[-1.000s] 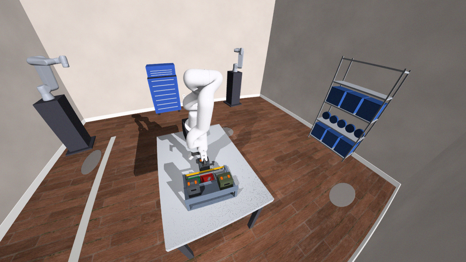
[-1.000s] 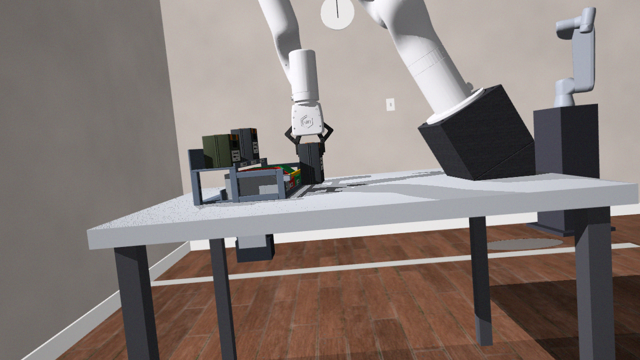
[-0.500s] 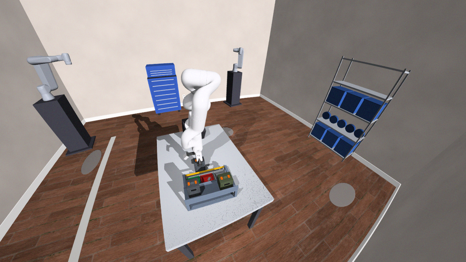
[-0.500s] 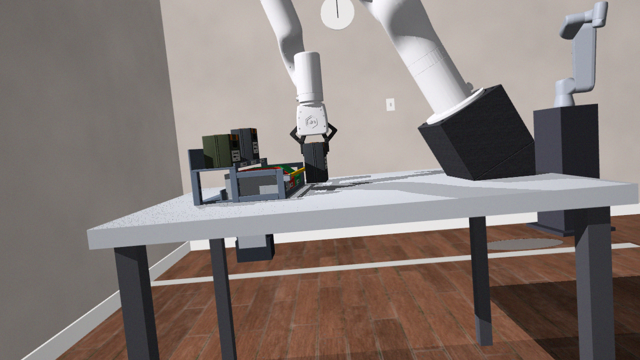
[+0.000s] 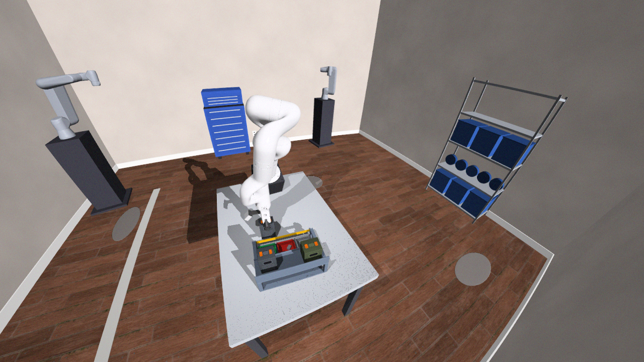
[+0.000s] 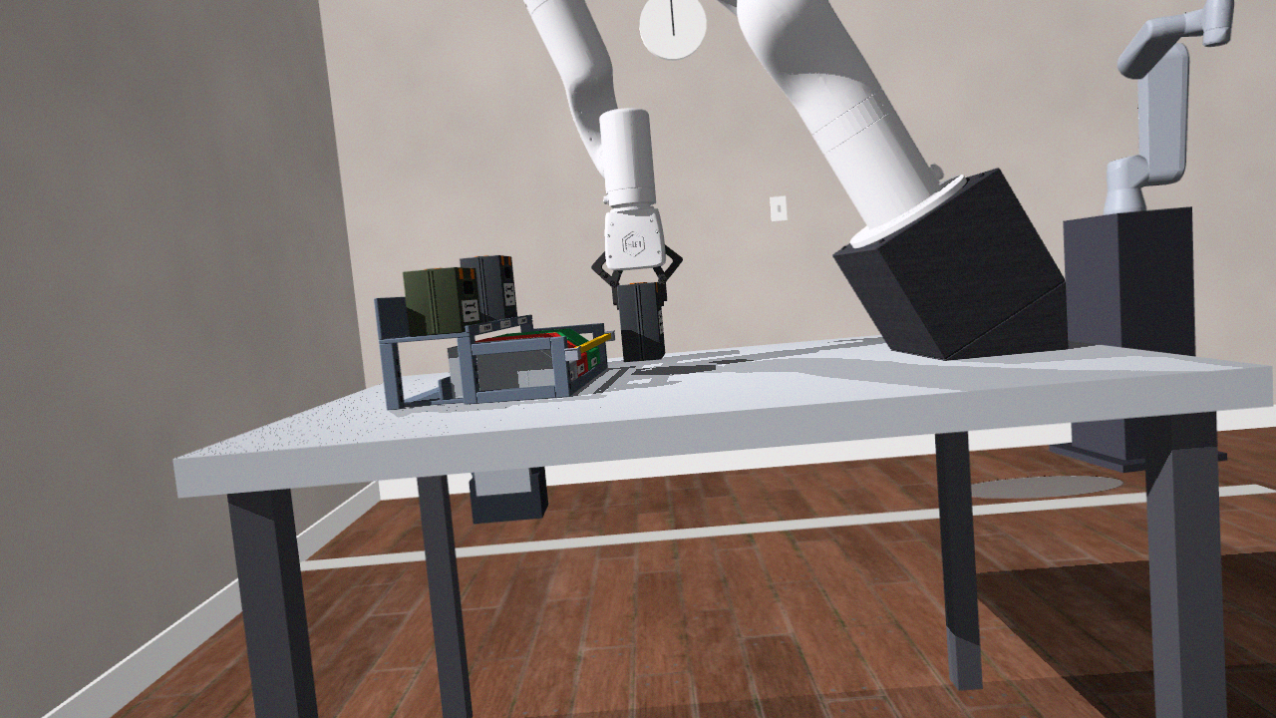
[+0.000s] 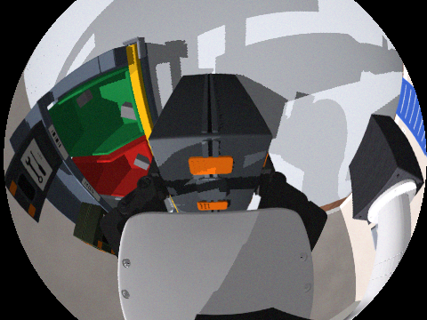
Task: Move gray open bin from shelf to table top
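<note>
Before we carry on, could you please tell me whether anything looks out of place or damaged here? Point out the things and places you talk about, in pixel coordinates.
One oddity: the pincer [image 5: 266,223] [image 6: 640,299] [image 7: 210,148] grips a dark gray case [image 5: 268,231] [image 6: 638,330] [image 7: 187,116], off the rack [image 5: 292,271] [image 6: 466,370] [image 7: 82,186], while the gray open bin [image 5: 302,240] [image 6: 517,364] is in it. Perhaps the case is being cleared aside. I see no spill or damage.

The gripper [image 5: 266,223] [image 6: 639,299] [image 7: 210,148] and dark case [image 5: 268,231] [image 6: 640,325] [image 7: 211,144] moved farther from the olive case [image 5: 311,250] [image 6: 432,301] [image 7: 87,223].
</note>
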Robot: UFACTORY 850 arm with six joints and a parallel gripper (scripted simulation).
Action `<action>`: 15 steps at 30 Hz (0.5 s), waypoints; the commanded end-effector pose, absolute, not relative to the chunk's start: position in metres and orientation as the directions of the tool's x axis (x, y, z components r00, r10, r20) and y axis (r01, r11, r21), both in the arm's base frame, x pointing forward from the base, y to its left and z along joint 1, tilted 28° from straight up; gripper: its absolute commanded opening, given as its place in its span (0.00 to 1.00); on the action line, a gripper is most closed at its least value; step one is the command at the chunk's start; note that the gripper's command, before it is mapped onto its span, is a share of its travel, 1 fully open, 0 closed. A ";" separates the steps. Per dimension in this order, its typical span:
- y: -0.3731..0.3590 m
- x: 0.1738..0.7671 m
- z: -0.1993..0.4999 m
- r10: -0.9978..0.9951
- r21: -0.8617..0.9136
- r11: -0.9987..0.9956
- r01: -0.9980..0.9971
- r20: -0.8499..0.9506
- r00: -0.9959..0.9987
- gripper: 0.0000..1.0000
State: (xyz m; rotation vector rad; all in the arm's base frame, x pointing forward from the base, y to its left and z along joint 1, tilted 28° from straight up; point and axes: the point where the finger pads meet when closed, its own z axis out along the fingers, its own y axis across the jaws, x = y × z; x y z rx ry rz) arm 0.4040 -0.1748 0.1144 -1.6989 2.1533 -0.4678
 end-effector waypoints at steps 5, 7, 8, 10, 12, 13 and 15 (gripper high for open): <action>-0.176 0.404 0.115 -0.974 -0.467 0.223 -0.856 -0.077 -0.212 0.00; -0.191 0.397 0.111 -0.974 -0.467 0.223 -0.856 -0.077 -0.212 0.00; -0.199 0.394 0.110 -0.974 -0.467 0.223 -0.856 -0.077 -0.212 0.00; -0.214 0.386 0.106 -0.974 -0.467 0.223 -0.856 -0.077 -0.212 0.00; -0.214 0.386 0.106 -0.974 -0.467 0.223 -0.856 -0.077 -0.212 0.00; -0.214 0.386 0.106 -0.974 -0.467 0.223 -0.856 -0.077 -0.212 0.00; -0.214 0.386 0.106 -0.974 -0.467 0.223 -0.856 -0.077 -0.212 0.00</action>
